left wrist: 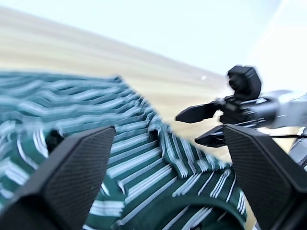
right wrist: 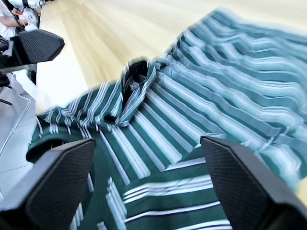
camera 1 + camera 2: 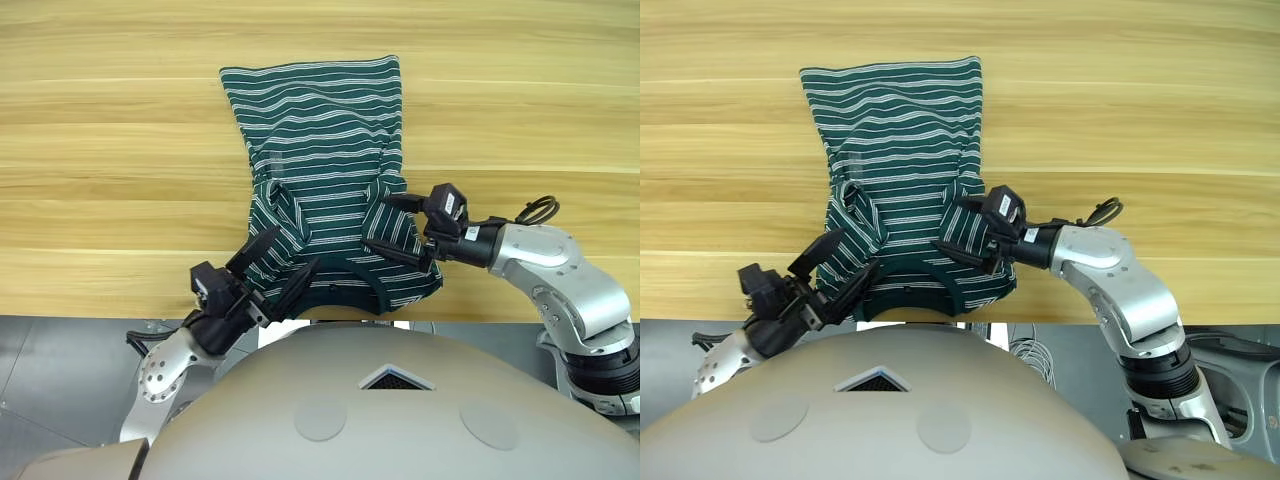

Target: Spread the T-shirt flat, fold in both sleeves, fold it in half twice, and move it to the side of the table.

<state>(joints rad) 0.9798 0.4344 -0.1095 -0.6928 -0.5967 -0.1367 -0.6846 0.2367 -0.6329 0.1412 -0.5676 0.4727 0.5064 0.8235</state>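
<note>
Clearly the shirt [image 3: 320, 130] is past the spreading step. It lies as a narrow strip on the table [image 3: 100, 150], with the hem at the far end and the collar [image 3: 340, 295] close to the near edge. The left sleeve [image 3: 283, 210] and right sleeve [image 3: 410, 278] both look folded in over the body, somewhat bunched at the shoulders.

The left gripper [image 3: 283, 265] sits at the near-left shoulder, fingers spread wide with nothing between them. The right gripper [image 3: 380, 222] is over the right sleeve fold, fingers likewise spread and pinching nothing. I cannot tell whether a tip touches the cloth.

The first half-fold, collar end to hem, is probably next, and several things could spoil it:
- A pinch that takes only the top layer would lift a sleeve alone and flip it back open.
- The bunched cloth at the shoulders may be trapped as a crease, leaving a lumpy fold.
- If one arm rises ahead of the other, the strip will skew and the edges will not meet.
- With the collar so near the edge, any tug toward the robot could drag the shirt off the table.
</note>
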